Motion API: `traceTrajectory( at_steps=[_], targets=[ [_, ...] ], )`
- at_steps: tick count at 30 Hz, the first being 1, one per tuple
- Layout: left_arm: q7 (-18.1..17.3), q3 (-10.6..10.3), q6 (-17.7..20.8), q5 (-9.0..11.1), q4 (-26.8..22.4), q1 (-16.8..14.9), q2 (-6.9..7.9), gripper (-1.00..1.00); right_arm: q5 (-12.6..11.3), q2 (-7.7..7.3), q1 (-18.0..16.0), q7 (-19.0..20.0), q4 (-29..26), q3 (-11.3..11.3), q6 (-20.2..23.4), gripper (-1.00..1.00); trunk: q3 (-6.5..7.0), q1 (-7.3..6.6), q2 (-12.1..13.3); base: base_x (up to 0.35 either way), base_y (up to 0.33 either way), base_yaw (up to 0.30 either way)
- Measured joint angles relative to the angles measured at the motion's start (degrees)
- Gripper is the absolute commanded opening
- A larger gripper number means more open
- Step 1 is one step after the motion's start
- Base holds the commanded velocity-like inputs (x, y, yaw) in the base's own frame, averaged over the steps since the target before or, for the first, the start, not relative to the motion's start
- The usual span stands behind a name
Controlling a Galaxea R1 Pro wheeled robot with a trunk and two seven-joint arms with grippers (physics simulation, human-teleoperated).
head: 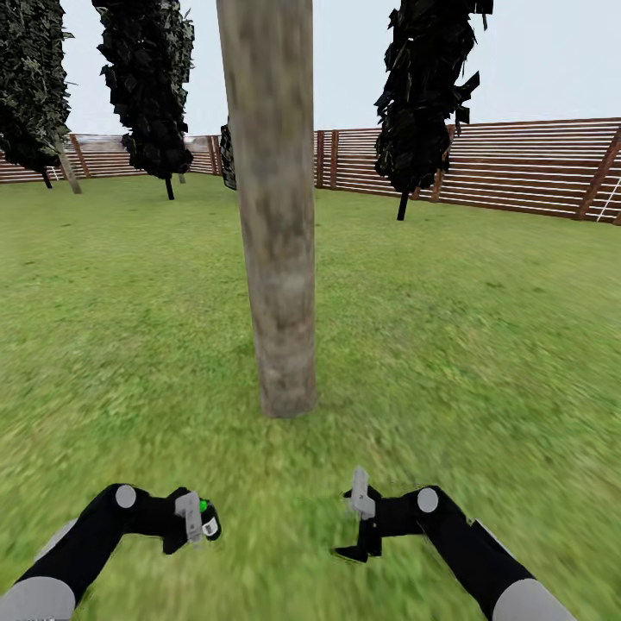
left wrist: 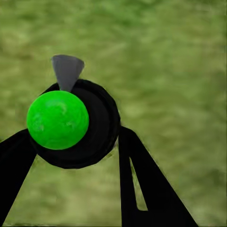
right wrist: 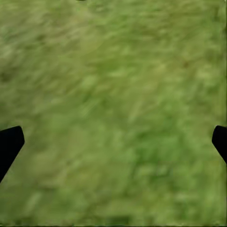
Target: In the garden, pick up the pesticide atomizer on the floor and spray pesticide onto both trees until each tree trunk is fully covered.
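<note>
Both arms reach forward low in the head view, elbows bent outward and forearms angled inward. The left hand (head: 197, 517) is closed around a black body with a green cap; in its wrist view the two black fingers (left wrist: 142, 184) press against it on either side. The right hand (head: 358, 517) is spread wide, its fingertips (right wrist: 9, 144) at opposite edges of its wrist view.
</note>
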Motion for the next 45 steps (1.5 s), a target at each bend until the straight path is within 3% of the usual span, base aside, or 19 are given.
traceTrajectory(
  at_steps=[2, 4, 7, 10, 12, 14, 17, 20, 26, 30, 34, 45],
  targets=[
    [2.1, 3.6, 0.0, 0.2, 0.4, 0.0, -0.20, -1.00, -0.2, -2.17, 0.1, -2.2, 0.1, -0.9, 0.0, 1.00, 0.00, 0.00, 0.0, 0.000, 0.000, 0.000],
    [4.9, 7.9, 0.0, 0.3, 1.8, 0.0, -0.44, -1.00, -0.3, -3.57, 0.3, -7.4, 1.4, -3.2, 0.0, 1.00, 0.00, 0.00, 0.0, 0.000, 0.000, 0.000],
    [12.1, 13.2, 1.9, 0.4, 6.2, 0.0, -0.74, -1.00, -0.5, -3.86, 0.5, -20.3, 9.5, -8.5, -0.1, 1.00, -0.01, 0.01, 0.0, 0.000, 0.000, 0.000],
    [21.2, 15.1, 6.8, 1.4, 10.4, 0.0, -1.77, -1.00, -2.2, -3.20, 0.5, -34.5, 18.1, -12.4, -0.9, 1.00, -0.01, 0.00, 0.0, 0.000, 0.000, 0.000],
    [25.8, 15.4, 9.2, 3.0, 11.6, 0.0, -3.08, -1.00, -5.2, -2.26, 0.5, -41.8, 21.8, -13.6, -2.6, 1.00, -0.01, 0.00, 0.0, 0.000, 0.000, 0.000],
    [32.0, 15.5, 13.7, 5.6, 12.2, 0.0, -5.21, -1.00, -11.7, -1.11, 0.5, -51.3, 26.7, -14.1, -6.8, 1.00, -0.01, 0.00, 0.0, 0.000, 0.000, 0.000],
    [37.4, 15.5, 20.8, 8.0, 12.3, 0.0, -7.15, -1.00, -18.2, -0.53, 0.5, -58.7, 30.2, -14.7, -9.9, 1.00, -0.01, 0.00, 0.0, 0.000, 0.000, 0.000],
    [40.1, 15.5, 24.0, 10.6, 12.0, -0.2, -7.72, -1.00, -20.7, -0.51, 0.5, -60.8, 31.1, -14.8, -11.9, 1.00, 0.00, 0.00, 0.0, 0.000, 0.000, 0.000],
    [41.1, 15.2, 25.1, 17.4, 11.5, -0.2, -7.71, -1.00, -21.5, -0.45, 0.6, -61.5, 31.4, -14.8, -14.6, 1.00, 0.00, 0.00, 0.0, 0.002, 0.000, 0.000],
    [41.2, 15.0, 25.2, 18.1, 11.5, -0.2, -7.79, -1.00, -21.5, -0.52, 0.6, -61.6, 31.4, -15.0, -14.8, 1.00, 0.00, -0.02, 0.0, 0.196, 0.000, 0.000],
    [41.3, 15.0, 25.3, 18.4, 11.4, -0.4, -7.90, -1.00, -21.5, -0.61, 0.6, -61.6, 32.8, -16.7, -14.9, 1.00, 0.00, -0.03, 0.0, 0.307, -0.083, 0.000],
    [41.3, 15.2, 25.4, 18.3, 11.5, -0.5, -7.91, -1.00, -21.5, -0.57, 0.9, -61.6, 33.4, -16.9, -15.0, 1.00, 0.00, -0.01, 0.0, 0.237, -0.223, 0.000]
  ],
)
